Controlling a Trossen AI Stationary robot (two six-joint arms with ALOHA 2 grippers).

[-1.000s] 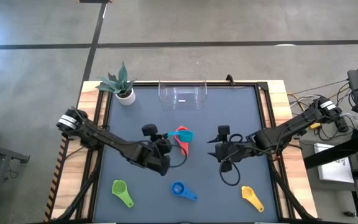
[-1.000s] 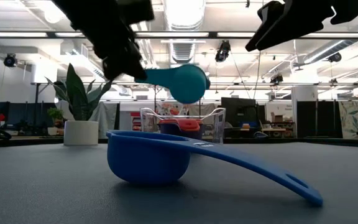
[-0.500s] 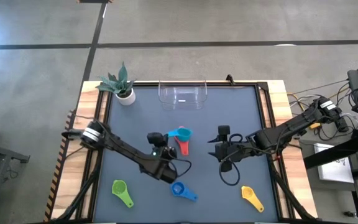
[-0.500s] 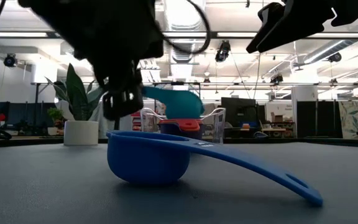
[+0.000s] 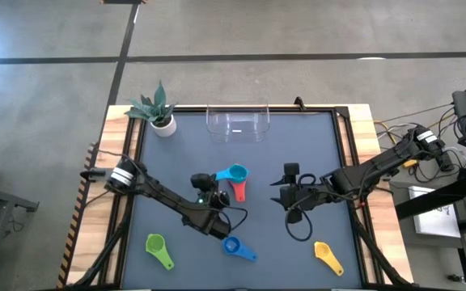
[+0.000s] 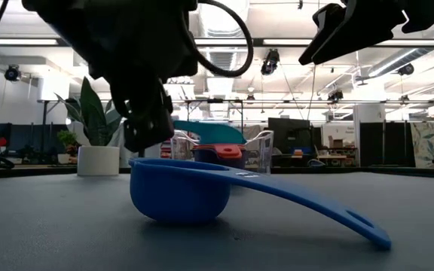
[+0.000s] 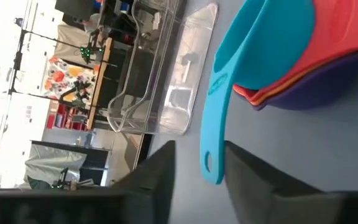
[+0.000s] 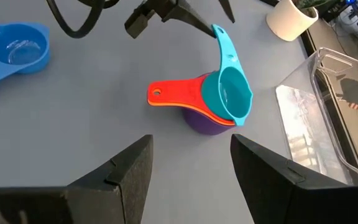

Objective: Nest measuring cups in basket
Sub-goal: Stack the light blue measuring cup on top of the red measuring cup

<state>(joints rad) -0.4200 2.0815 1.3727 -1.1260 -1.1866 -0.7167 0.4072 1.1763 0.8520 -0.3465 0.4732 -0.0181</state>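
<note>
The left end effector [image 5: 209,183], fingers apart, is hovering at the teal cup [image 5: 235,174] nested atop the stack; the right end effector [image 5: 277,194] is waiting open, with the blue cup [image 5: 234,246] lying nearer.

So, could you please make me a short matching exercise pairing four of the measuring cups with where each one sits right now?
Things:
1. teal cup
2. blue cup
3. green cup
4. yellow cup

Places:
A. alone at the near right of the mat
B. on top of the stack
C. alone at the near left
D. just below the left gripper

Pairs: 1-B, 2-D, 3-C, 4-A
</note>
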